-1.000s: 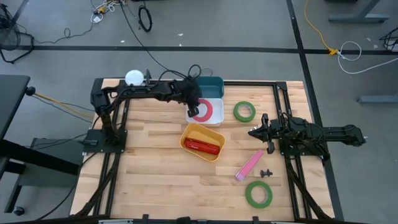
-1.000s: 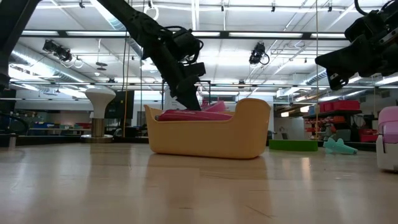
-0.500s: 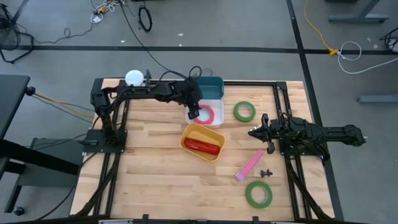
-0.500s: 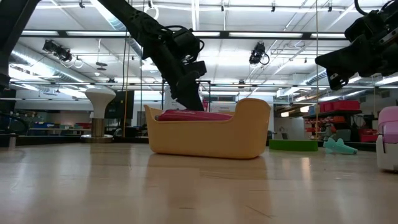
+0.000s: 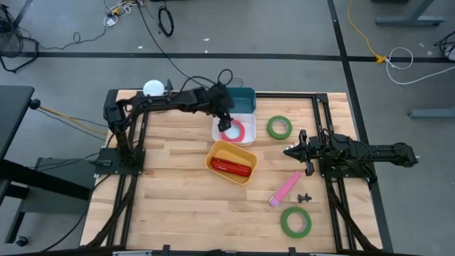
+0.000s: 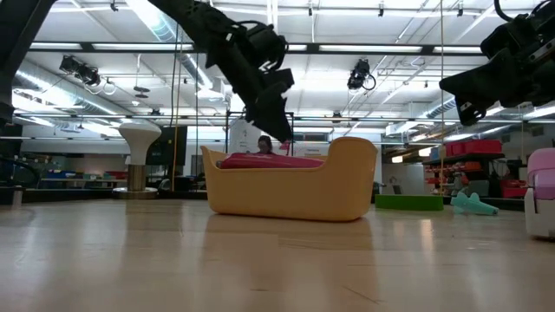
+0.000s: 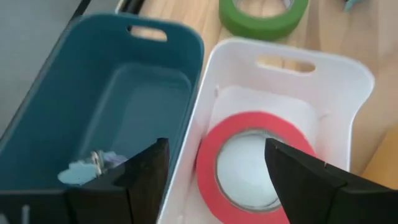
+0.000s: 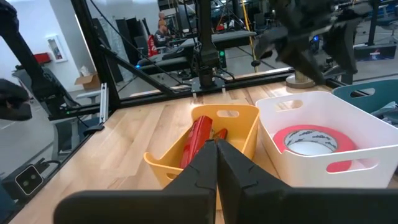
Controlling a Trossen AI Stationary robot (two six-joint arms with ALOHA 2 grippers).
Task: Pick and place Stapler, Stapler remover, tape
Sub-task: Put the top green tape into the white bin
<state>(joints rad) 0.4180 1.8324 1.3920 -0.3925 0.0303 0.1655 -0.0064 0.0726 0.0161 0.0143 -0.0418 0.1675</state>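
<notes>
The red tape (image 7: 249,168) lies flat on the floor of the white bin (image 5: 245,117). My left gripper (image 7: 216,149) hangs open just above it, one finger on either side and clear of the roll; in the high view it (image 5: 225,122) is over the bin's left part. One green tape (image 5: 279,127) lies on the table right of the white bin, another (image 5: 295,222) near the front edge. A red stapler (image 5: 231,167) lies in the yellow bin (image 5: 245,153). My right gripper (image 5: 288,151) waits shut at the right, level above the table.
A teal bin (image 5: 242,96) stands behind the white one, with a small pale item (image 7: 87,165) in it. A pink oblong item (image 5: 284,188) and a small dark piece (image 5: 305,197) lie front right. Bare wood spreads at the front left.
My left gripper has opened and let go of the red tape, which was tilted in its hold and now lies flat in the white bin. The gripper has then risen a little above the bin.
</notes>
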